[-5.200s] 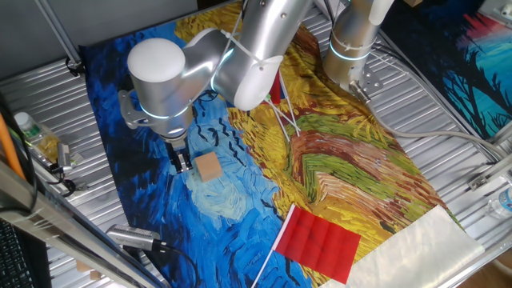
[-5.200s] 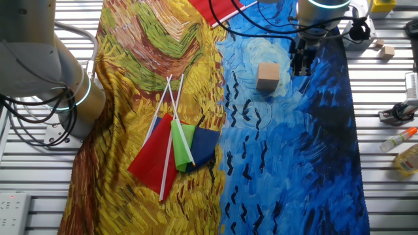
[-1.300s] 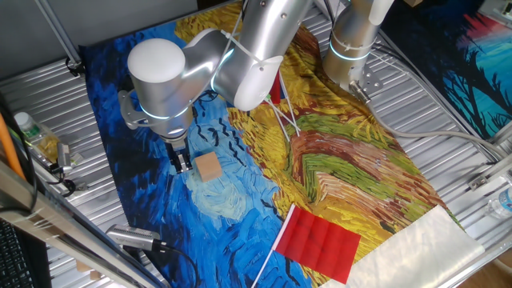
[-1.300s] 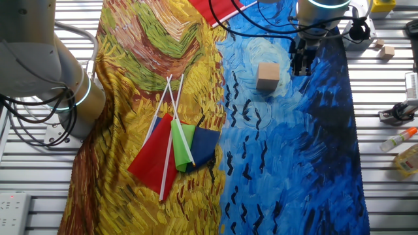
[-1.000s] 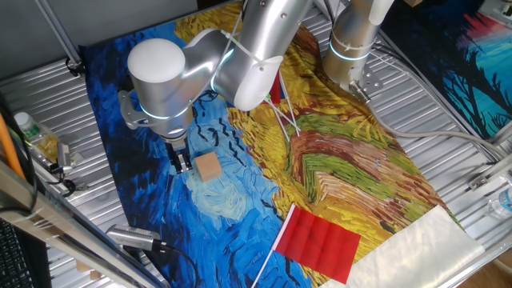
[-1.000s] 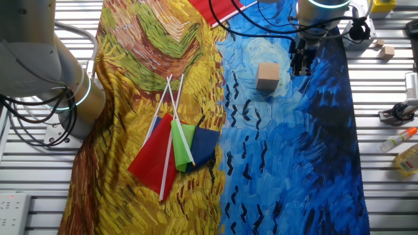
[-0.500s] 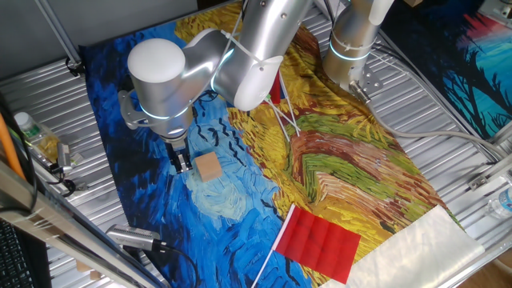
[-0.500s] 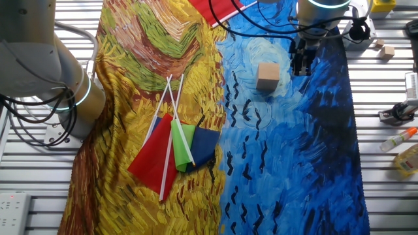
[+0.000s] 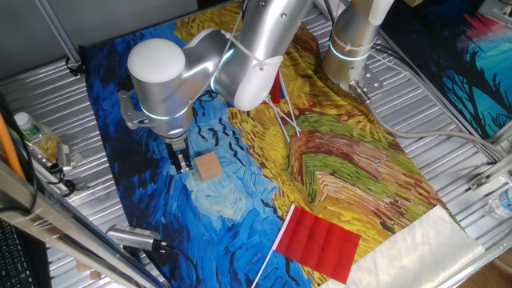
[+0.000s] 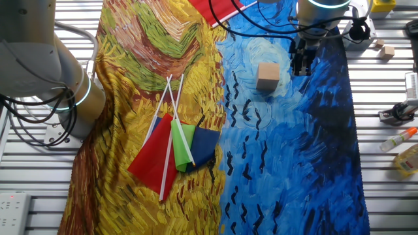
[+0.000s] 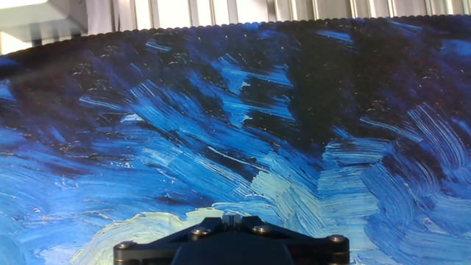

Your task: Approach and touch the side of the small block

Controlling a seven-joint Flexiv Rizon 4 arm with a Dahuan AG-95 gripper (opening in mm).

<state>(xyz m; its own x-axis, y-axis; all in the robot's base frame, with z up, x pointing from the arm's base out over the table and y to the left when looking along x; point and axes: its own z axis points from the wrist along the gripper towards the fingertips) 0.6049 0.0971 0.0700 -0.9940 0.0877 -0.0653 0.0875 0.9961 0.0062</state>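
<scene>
The small block (image 9: pixel 209 167) is a light-tan wooden cube on the blue part of the painted cloth. It also shows in the other fixed view (image 10: pixel 267 75). My gripper (image 9: pixel 184 164) stands upright just left of the block, tips down near the cloth, with a narrow gap to the block's side. In the other fixed view the gripper (image 10: pixel 301 65) is to the block's right, clearly apart from it. The fingers are together, shut on nothing. In the hand view the gripper (image 11: pixel 232 218) shows shut at the bottom edge; the block is out of that view.
Red, green and blue flags on white sticks (image 10: pixel 173 147) lie on the yellow part of the cloth. A large red flag (image 9: pixel 318 241) lies near the cloth's front edge. Bottles (image 10: pixel 406 149) and small blocks (image 10: pixel 388 51) sit on the metal table beside the cloth.
</scene>
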